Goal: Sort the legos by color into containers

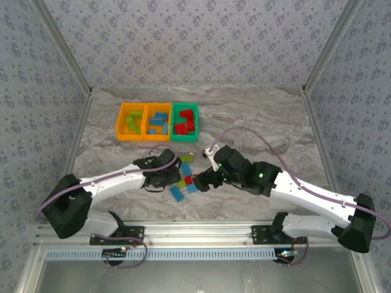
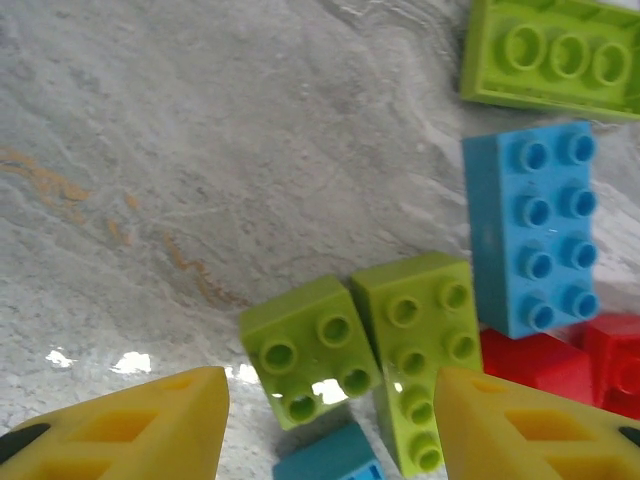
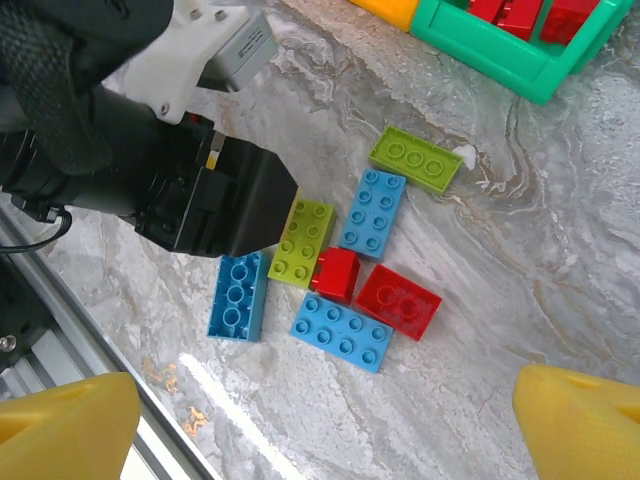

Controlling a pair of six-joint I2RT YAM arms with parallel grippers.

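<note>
Loose legos lie in a cluster on the table [image 1: 244,116] between my two grippers. In the left wrist view, a small lime green brick [image 2: 308,350] and a longer lime one [image 2: 422,345] sit between the yellow fingers [image 2: 140,425] of my left gripper [image 2: 330,400], which is open and touches neither. A blue brick [image 2: 530,230], an upturned lime brick [image 2: 550,55] and a red brick [image 2: 560,365] lie beyond. My right gripper [image 3: 325,425] hangs wide open above a blue brick [image 3: 340,332], two red bricks [image 3: 398,300] and an upturned blue brick [image 3: 237,295]. The three containers, one of them the green bin [image 1: 184,121], stand behind.
The orange bin [image 1: 131,121] holds green bricks, the middle orange bin [image 1: 157,121] blue ones, the green bin red ones. My left arm's black wrist [image 3: 200,190] covers part of the cluster. The metal rail [image 1: 195,235] runs along the near edge.
</note>
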